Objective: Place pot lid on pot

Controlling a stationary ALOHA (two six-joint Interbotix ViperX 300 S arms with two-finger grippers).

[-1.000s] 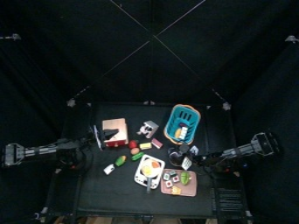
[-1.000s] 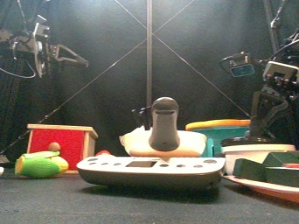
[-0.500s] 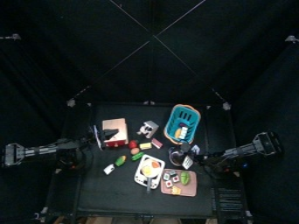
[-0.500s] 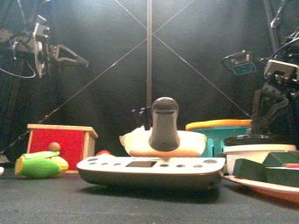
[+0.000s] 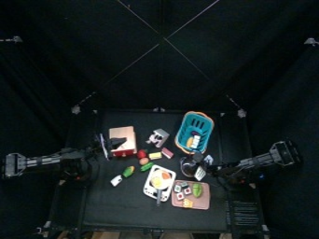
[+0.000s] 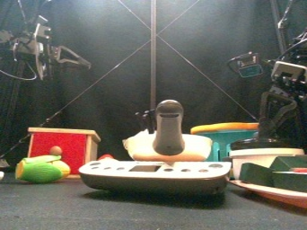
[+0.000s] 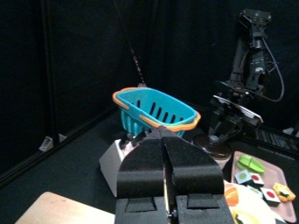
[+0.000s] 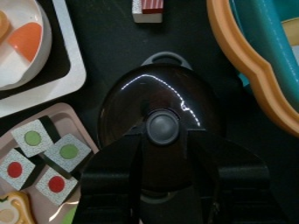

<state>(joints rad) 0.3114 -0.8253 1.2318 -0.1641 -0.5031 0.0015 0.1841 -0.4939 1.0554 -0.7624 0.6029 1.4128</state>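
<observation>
Right pincer [image 8: 160, 179] points down at a slant, spread over the lid [image 8: 158, 109]; left pincer [image 7: 170, 171] clenched, level.

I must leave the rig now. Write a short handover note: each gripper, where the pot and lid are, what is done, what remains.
Right gripper: jaws open, either side of the knob of the dark lid; no grip visible.
Left gripper: shut, resting on the left, away from the job.
The lid lies beside the blue basket and the sushi tray. The pot under it can be made out.
Still to do: confirm the lid sits on the pot, then withdraw.
</observation>
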